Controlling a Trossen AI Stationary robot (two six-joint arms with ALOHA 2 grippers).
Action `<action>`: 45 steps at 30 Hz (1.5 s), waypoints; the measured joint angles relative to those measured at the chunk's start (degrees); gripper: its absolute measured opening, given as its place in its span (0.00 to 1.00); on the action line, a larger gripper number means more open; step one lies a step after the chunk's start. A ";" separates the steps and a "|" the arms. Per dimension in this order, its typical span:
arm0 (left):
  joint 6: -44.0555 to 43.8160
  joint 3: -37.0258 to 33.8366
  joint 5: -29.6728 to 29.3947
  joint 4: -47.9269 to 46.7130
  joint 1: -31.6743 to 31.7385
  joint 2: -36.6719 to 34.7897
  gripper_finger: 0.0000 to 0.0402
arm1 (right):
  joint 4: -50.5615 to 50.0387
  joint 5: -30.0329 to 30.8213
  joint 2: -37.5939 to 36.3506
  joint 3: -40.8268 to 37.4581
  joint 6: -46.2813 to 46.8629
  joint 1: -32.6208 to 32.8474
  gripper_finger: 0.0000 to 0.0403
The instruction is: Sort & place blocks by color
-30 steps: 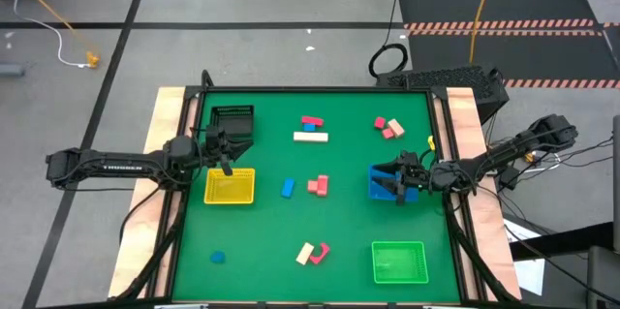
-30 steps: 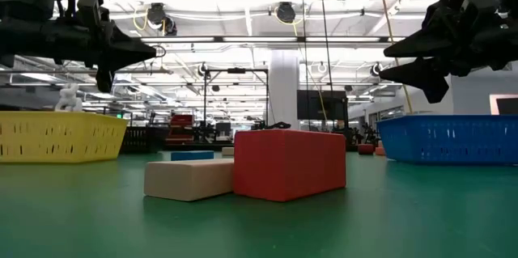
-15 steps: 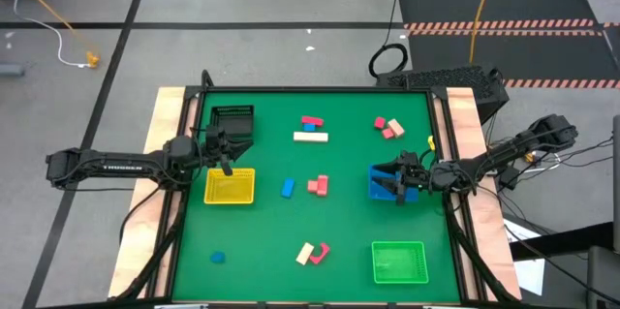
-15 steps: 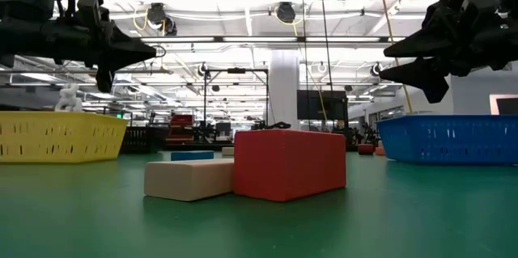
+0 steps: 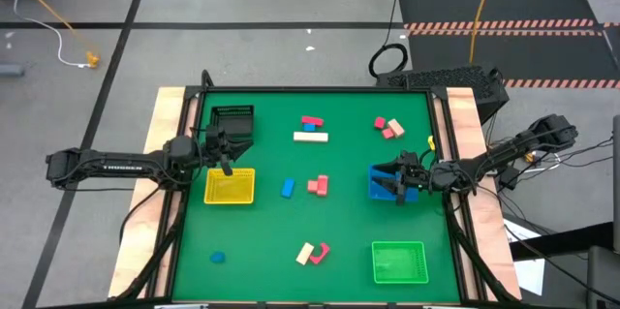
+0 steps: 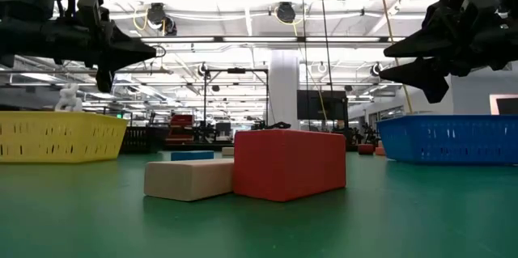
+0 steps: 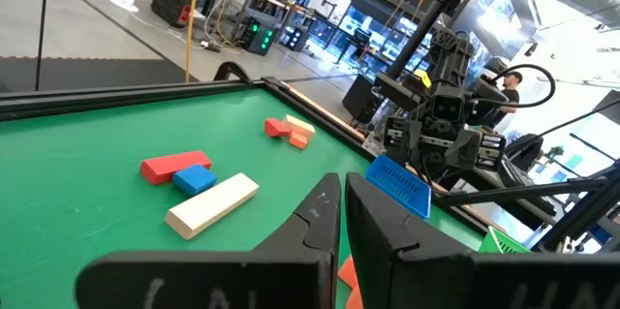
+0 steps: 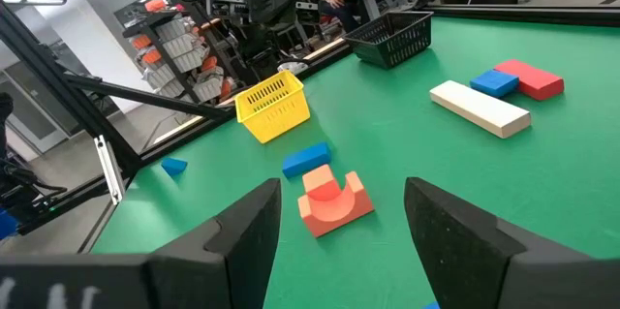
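High view: blocks (image 5: 310,136) red, blue, tan, scattered; left claw (image 5: 225,165) together, right claw (image 5: 398,185) apart, empty.

Blocks (image 5: 311,136) scattered mid-table, trays (image 5: 230,187) at both sides — hands (image 5: 225,166) above them

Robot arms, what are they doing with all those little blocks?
They are sorting blocks into trays by color, but right now neither arm holds anything. The left gripper hangs shut between the black tray and the yellow tray. The right gripper hangs open over the blue tray. Red, blue and tan blocks lie scattered on the green table.
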 joint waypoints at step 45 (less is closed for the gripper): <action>-18.49 0.00 -0.53 -0.08 0.02 0.01 0.05 | 0.00 0.00 0.00 0.01 0.00 -0.01 0.53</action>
